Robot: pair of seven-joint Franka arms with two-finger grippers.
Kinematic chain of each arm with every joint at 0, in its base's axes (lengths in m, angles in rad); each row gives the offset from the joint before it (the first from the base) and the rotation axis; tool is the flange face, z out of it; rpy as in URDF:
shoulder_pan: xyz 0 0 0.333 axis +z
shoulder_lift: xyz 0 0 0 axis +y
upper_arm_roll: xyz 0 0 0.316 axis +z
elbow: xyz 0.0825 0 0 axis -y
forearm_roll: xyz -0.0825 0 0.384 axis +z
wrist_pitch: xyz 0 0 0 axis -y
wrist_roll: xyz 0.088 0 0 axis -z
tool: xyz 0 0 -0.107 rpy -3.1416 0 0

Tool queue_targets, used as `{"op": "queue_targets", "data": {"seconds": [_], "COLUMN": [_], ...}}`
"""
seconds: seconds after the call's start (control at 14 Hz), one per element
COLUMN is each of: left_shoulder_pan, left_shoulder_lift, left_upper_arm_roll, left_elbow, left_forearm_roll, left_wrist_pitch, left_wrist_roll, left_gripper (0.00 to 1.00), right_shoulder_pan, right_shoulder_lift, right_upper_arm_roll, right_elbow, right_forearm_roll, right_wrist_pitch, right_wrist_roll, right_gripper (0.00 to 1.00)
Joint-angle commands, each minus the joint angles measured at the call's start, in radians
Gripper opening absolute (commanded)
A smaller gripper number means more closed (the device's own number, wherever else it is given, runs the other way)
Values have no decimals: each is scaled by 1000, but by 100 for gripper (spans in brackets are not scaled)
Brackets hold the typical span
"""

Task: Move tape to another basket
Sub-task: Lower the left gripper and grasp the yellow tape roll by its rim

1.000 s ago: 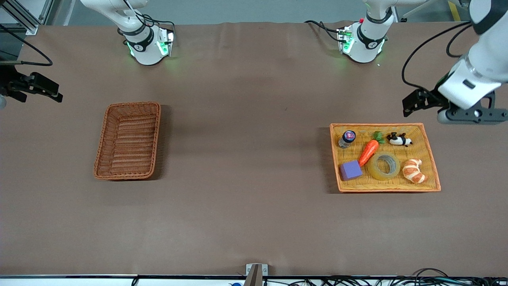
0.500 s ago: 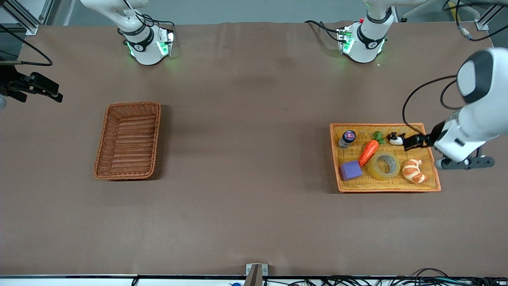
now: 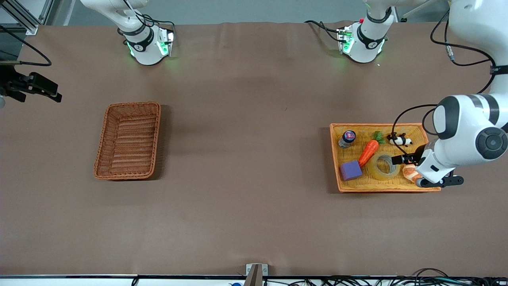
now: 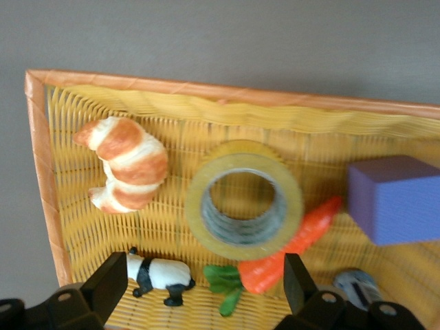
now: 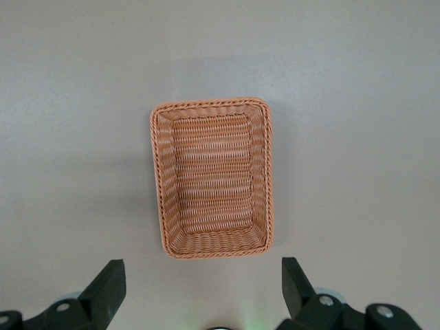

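Now left hand [image 3: 398,159] hovers open-fingered over tape [image 3: 383,165] in tray [image 3: 397,128].

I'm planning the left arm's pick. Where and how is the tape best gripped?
Probably from above: the tape lies flat in the yellow tray, hole up. Put one finger in the hole and one outside the ring wall on the croissant side, since the carrot touches its other edge.

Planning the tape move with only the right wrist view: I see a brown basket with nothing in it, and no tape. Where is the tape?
Observer: The tape lies flat in the yellow tray, toward the left arm's end of the table.
Operator: Is an arm near it?
Observer: Yes, the left gripper hangs open over the tape.
Operator: And my arm?
Observer: The right gripper waits open at the right arm's end of the table.
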Motion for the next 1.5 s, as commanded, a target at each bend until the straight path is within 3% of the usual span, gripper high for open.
{"op": "queue_targets", "data": {"seconds": [0.0,0.29,0.71,0.86,1.07,1.21,1.43], "left_shoulder_pan": [-1,9,8,8,6,6,2], "left_shoulder_lift": [35,41,97,101,104,97,69], "left_upper_arm_roll": [19,22,22,22,21,21,18], "left_elbow": [-41,-147,-154,-151,-146,-134,-108], "left_forearm_roll": [13,13,3,3,3,4,6], "left_wrist_pitch": [70,215,235,233,233,233,219], "left_wrist_roll": [12,12,-8,-10,-15,-15,-15], "left_gripper": [100,98,88,73,24,2,0], "right_shoulder_pan": [-12,-19,-16,-18,-19,-19,-21], "right_shoulder_lift": [0,1,1,1,1,3,3], "right_upper_arm_roll": [6,4,4,4,4,4,3], "right_elbow": [6,6,6,6,6,6,6], "right_forearm_roll": [19,21,21,22,22,21,21], "right_wrist_pitch": [-10,-4,-4,-1,-1,-1,-1], "right_wrist_roll": [-14,-18,-22,-22,-25,-28,-56], "right_gripper": [100,100,100,100,100,100,100]}}
